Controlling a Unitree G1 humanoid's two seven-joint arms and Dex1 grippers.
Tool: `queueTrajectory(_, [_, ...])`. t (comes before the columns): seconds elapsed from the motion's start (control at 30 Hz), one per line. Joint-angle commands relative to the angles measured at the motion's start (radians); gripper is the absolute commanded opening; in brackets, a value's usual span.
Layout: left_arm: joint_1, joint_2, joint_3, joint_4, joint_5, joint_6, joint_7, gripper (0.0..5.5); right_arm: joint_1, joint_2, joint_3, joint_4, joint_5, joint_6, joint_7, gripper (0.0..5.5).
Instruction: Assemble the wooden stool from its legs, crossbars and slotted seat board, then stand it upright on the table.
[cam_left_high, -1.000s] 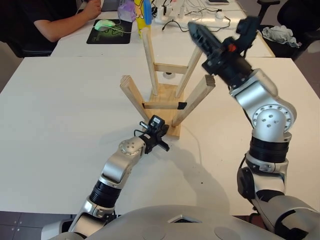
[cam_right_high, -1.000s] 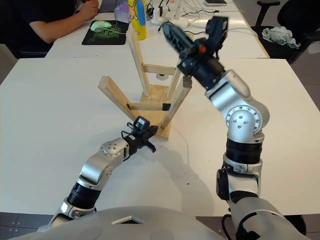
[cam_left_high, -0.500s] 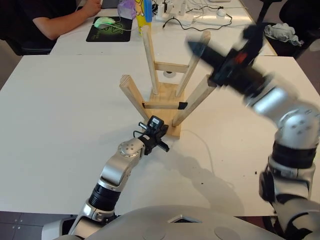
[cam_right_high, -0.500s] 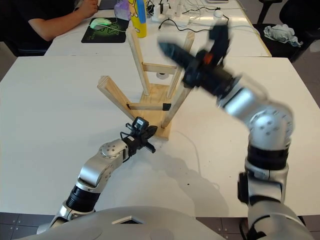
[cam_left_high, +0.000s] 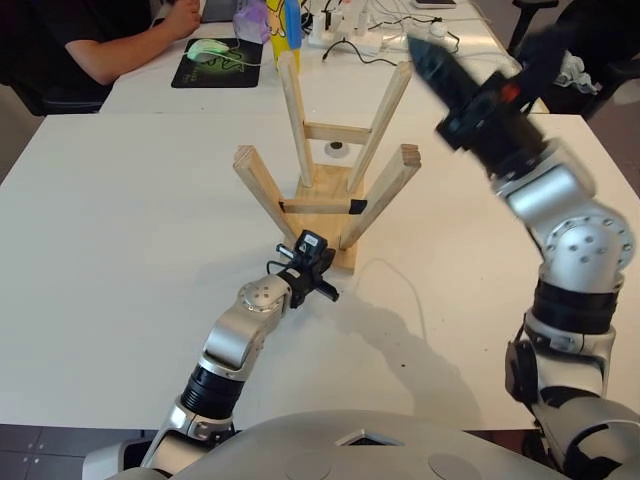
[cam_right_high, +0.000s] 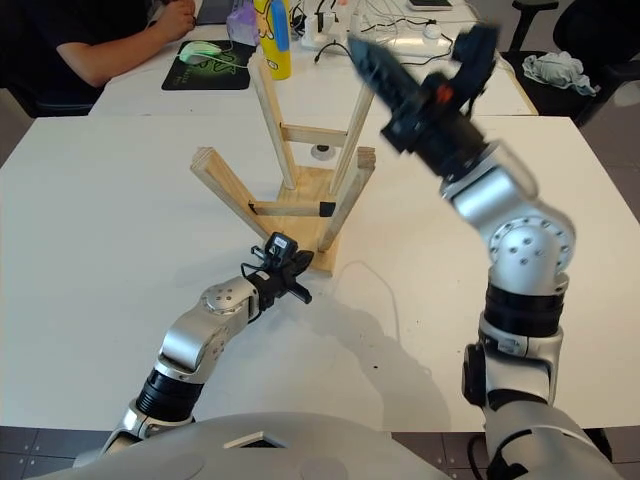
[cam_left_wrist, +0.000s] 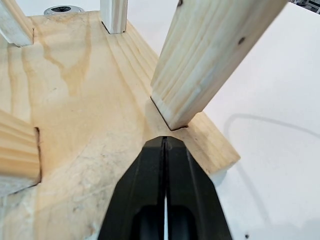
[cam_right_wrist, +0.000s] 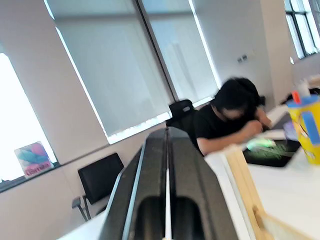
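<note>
Left gripper (cam_left_wrist: 164, 142): both fingers pressed flat together, nothing between them. Low over the table (cam_left_high: 120, 220), tip right at the near corner of the seat board (cam_left_wrist: 75, 110), at the foot of the nearest leg (cam_left_wrist: 210, 55). Can't tell if the tip actually touches the wood.

Right gripper (cam_left_high: 432, 58): fingers also pressed together, holding nothing. It's up in the air, above and right of the stool, pointing toward the back table (cam_left_high: 480, 95), clear of the wood.

Stool (cam_left_high: 325, 170): one, mid-table, upside down. Count:
- 1 seat board, flat on the table
- 4 legs (cam_left_high: 258, 185), all seated in the board and splaying upward and outward
- 2 crossbars (cam_left_high: 335, 131): one between the two rear legs, higher up; one between the two front legs, lower, with a black piece (cam_left_high: 358, 207) at its right end

1 small round metal disc (cam_left_high: 337, 150) on the table just behind the board.

Back table: 1 yellow bottle (cam_right_high: 277, 35), 1 dark mouse pad (cam_left_high: 195, 72) with 1 green mouse (cam_left_high: 210, 47) on it, plus a tangle of white cables and a power strip (cam_left_high: 375, 35), count not readable.
</note>
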Motion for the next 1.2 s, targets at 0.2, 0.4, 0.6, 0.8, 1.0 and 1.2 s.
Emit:
queueTrajectory(0.2, [0.032, 0.017, 0.006, 0.041, 0.01, 0.05, 0.002, 0.0, -0.288, -0.012, -0.143, 0.013, 0.274, -0.089, -0.137, 0.04])
queueTrajectory(0.4, [0.027, 0.014, -0.015, 0.047, 0.017, 0.024, -0.007, 0.0, 0.495, -0.185, 0.714, 0.05, -0.384, 0.19, -0.125, 0.04])
queueTrajectory(0.6, [0.017, 0.031, -0.005, 0.041, 0.016, 0.0, -0.026, 0.0, 0.152, -0.003, 0.273, 0.072, -0.27, -0.065, -0.106, 0.04])
queueTrajectory(0.8, [-0.015, 0.034, -0.002, 0.065, 0.012, 0.037, -0.037, 0.0, 0.064, 0.05, 0.105, 0.096, -0.259, -0.155, -0.058, 0.04])
queueTrajectory(1.0, [0.06, 0.119, 0.015, -0.056, -0.038, 0.024, -0.13, 0.0, 0.151, 0.006, -0.005, 0.159, -0.369, -0.189, -0.035, 0.04])
queueTrajectory(1.2, [0.191, 0.371, 0.195, -0.222, -0.099, 0.106, -0.251, 0.0, 0.398, -0.072, 0.141, 0.297, -0.741, -0.163, -0.066, 0.04])
